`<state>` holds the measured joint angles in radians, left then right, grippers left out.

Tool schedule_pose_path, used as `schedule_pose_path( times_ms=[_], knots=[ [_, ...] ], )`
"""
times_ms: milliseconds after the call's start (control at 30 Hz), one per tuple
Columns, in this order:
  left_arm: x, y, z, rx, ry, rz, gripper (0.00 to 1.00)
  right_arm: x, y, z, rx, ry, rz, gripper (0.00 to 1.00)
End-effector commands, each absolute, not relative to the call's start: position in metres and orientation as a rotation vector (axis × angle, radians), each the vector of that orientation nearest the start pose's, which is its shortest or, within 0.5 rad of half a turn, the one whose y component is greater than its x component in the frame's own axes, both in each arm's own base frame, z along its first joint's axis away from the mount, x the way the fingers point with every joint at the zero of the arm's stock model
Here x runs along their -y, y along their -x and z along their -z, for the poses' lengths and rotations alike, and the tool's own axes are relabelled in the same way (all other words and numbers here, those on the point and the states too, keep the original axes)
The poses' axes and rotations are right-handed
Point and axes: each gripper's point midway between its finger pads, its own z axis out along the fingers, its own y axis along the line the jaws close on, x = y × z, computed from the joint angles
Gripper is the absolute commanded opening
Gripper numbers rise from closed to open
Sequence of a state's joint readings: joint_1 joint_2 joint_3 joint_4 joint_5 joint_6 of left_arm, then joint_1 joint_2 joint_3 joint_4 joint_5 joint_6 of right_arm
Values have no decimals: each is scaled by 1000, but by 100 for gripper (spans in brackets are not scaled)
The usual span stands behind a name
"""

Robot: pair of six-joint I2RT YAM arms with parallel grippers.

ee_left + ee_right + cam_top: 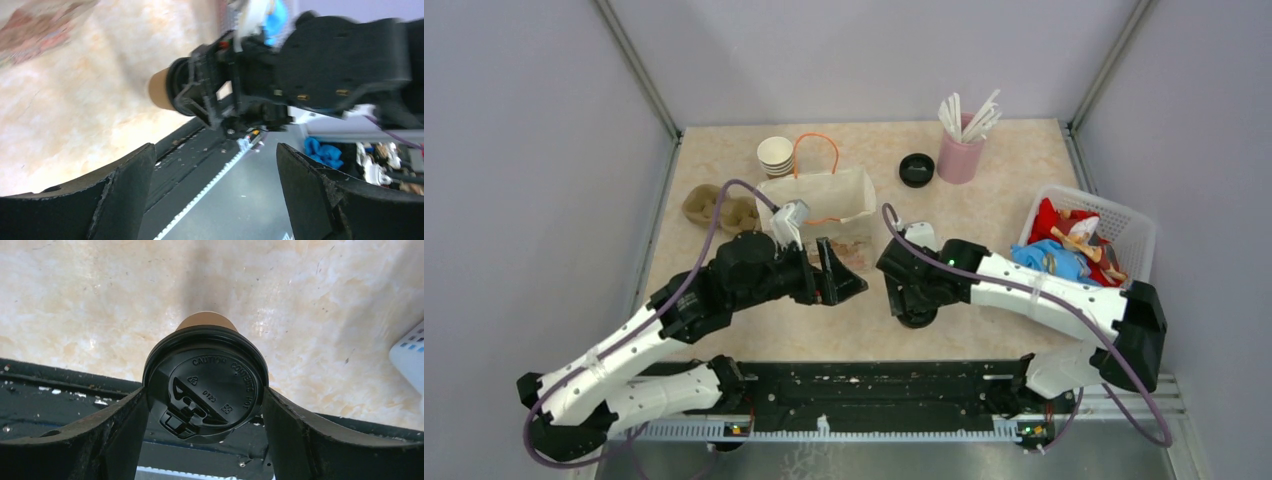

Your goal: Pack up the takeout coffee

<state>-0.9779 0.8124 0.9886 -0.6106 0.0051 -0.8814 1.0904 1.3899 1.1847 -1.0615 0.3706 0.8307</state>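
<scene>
The takeout coffee (205,385), a brown paper cup with a black lid, sits between my right gripper's (205,402) fingers, which press on both sides of the lid rim. In the top view the right gripper (914,300) holds it upright at the table's near edge, only the lid edge (917,320) showing. The left wrist view shows the brown cup (160,91) sticking out of the right gripper (200,92). My left gripper (844,283) is open and empty, just left of the cup and in front of the white paper bag (819,200). Its jaws (215,170) stand wide apart.
A stack of lidless cups (775,155) and a brown cup carrier (719,207) lie left of the bag. A loose black lid (916,169) and a pink holder of stirrers (961,150) stand at the back. A white basket of items (1089,240) is at the right.
</scene>
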Motion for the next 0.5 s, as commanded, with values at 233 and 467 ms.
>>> schedule_pose_path(
  times_ms=[233,467],
  knots=[
    [271,-128,-443,-1966,-518,1159,96,-196,-174,-203,-2423,408,-191,78],
    [176,-256,-437,-2140,-37,551,98,-177,-196,-243,-2313,433,-97,79]
  ],
)
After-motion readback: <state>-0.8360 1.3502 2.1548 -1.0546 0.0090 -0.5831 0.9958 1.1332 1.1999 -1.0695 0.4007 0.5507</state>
